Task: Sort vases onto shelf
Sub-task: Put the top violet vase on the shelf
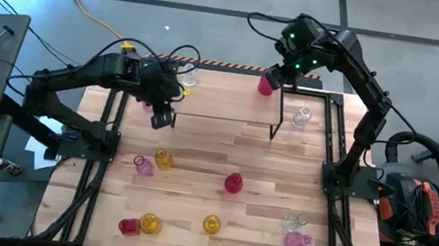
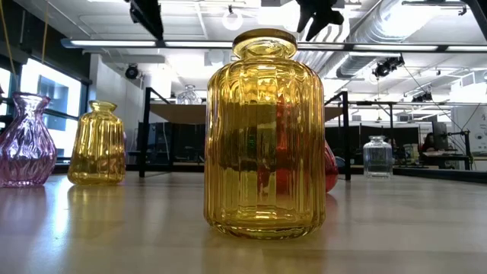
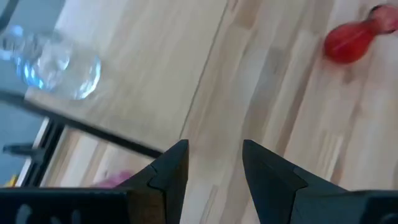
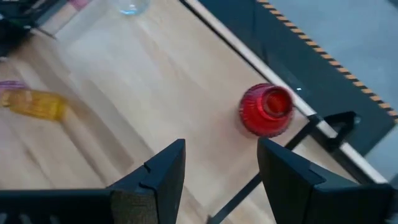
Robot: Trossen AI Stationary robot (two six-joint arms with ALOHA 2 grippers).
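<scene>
The shelf (image 1: pixel 223 98) stands at the table's far middle. On its top stand a red vase (image 1: pixel 267 84) at the far right and a clear vase (image 1: pixel 187 75) at the far left. My right gripper (image 4: pixel 221 165) hovers open above the shelf, with the red vase (image 4: pixel 266 111) just beyond its fingertips and untouched. My left gripper (image 3: pixel 214 162) hangs open by the shelf's near left corner, nothing between its fingers. The clear vase (image 3: pixel 56 59) shows ahead of it. Both grippers are high in the low view, left (image 2: pixel 147 15) and right (image 2: pixel 319 15).
A clear vase (image 1: pixel 301 117) stands on the table right of the shelf. Loose on the near table are pink (image 1: pixel 143 165), amber (image 1: pixel 164 160) and red (image 1: pixel 233 183) vases, with several more along the near edge. A big amber vase (image 2: pixel 264 137) fills the low view.
</scene>
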